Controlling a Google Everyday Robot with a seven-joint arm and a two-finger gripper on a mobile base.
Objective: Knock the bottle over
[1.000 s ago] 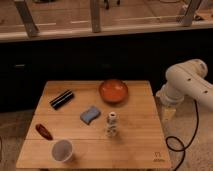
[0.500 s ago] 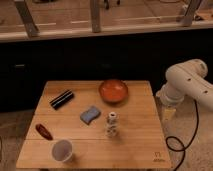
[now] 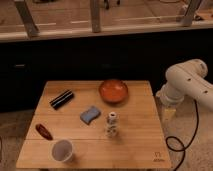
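Note:
The bottle [image 3: 113, 125] is small and whitish with a pale patterned label and a white cap. It stands upright near the middle of the wooden table [image 3: 140, 147]. My white arm [image 3: 187, 85] is off the table's right side. My gripper [image 3: 169, 113] hangs downward just past the table's right edge, well to the right of the bottle and apart from it.
An orange bowl [image 3: 113, 91] sits behind the bottle and a blue sponge [image 3: 90, 115] to its left. A black cylinder [image 3: 62, 99] lies at the back left, a red-brown object [image 3: 44, 131] at the left edge, a white paper cup [image 3: 63, 150] at the front left. A black cable [image 3: 177, 145] loops on the floor at the right.

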